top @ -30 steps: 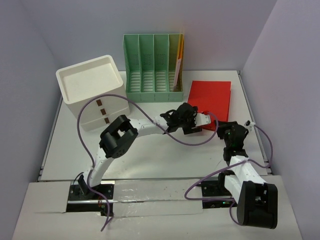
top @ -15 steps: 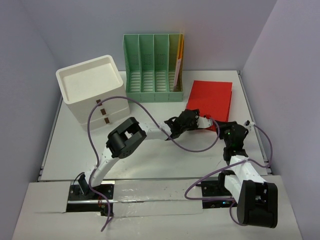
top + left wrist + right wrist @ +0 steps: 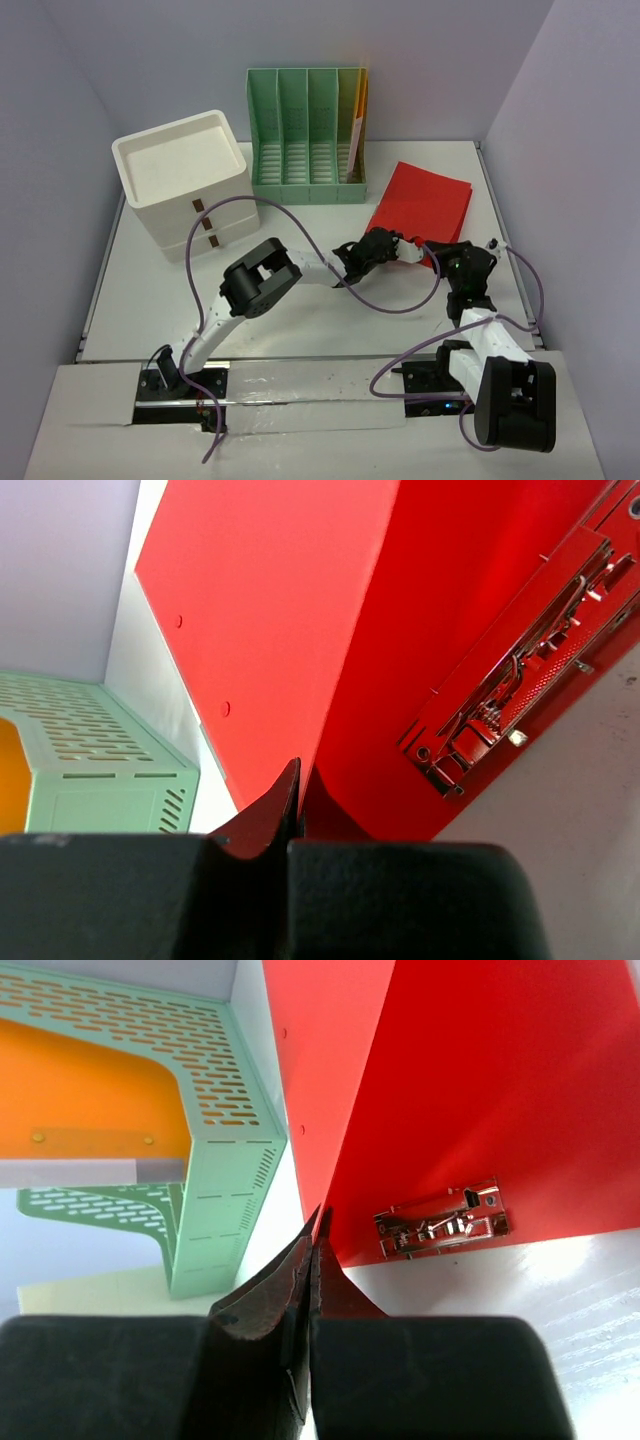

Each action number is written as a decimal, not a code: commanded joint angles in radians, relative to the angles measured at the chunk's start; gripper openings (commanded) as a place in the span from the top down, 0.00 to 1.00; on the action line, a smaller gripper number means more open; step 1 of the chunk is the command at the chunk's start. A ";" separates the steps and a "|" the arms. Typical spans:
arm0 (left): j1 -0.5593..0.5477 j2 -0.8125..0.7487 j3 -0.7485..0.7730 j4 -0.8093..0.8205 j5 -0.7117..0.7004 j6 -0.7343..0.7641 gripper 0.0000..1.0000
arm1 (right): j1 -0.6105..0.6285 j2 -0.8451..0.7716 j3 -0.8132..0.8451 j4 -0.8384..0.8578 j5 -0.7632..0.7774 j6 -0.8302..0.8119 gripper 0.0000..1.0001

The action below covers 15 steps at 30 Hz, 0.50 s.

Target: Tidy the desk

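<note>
Top external view: the desk (image 3: 130,300), a wide white tabletop, fills the floor of the enclosure in front of both arm bases. On its right half lies a red binder (image 3: 425,205), its cover tilted up off the desk. The left claw (image 3: 405,247) sits at the binder's near edge with its jaws closed on the raised red cover; in the left wrist view the cover's corner runs down between the fingertips, beside the binder's metal clip (image 3: 500,695). The right claw (image 3: 440,258) is just beside it, jaws pressed together at the binder's near corner; whether it pinches the cover I cannot tell. At the back stands a green file holder (image 3: 300,160) with an orange folder (image 3: 360,110) in its rightmost slot. A white drawer box (image 3: 180,170) stands at the back left.
</note>
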 commanded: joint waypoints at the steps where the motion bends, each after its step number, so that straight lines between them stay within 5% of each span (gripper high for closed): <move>1: 0.016 -0.062 0.054 -0.153 0.052 -0.135 1.00 | -0.013 -0.034 0.181 -0.211 0.034 -0.112 0.71; 4: 0.037 -0.111 0.120 -0.318 0.124 -0.207 1.00 | -0.024 -0.058 0.347 -0.523 0.106 -0.217 0.36; 6: 0.055 -0.137 0.150 -0.391 0.153 -0.231 1.00 | -0.028 -0.078 0.423 -0.672 0.191 -0.233 0.24; 9: 0.072 -0.172 0.206 -0.491 0.189 -0.243 1.00 | -0.036 -0.119 0.515 -0.847 0.314 -0.266 0.15; 15: 0.080 -0.179 0.371 -0.751 0.236 -0.285 1.00 | -0.043 -0.208 0.612 -0.971 0.362 -0.356 0.14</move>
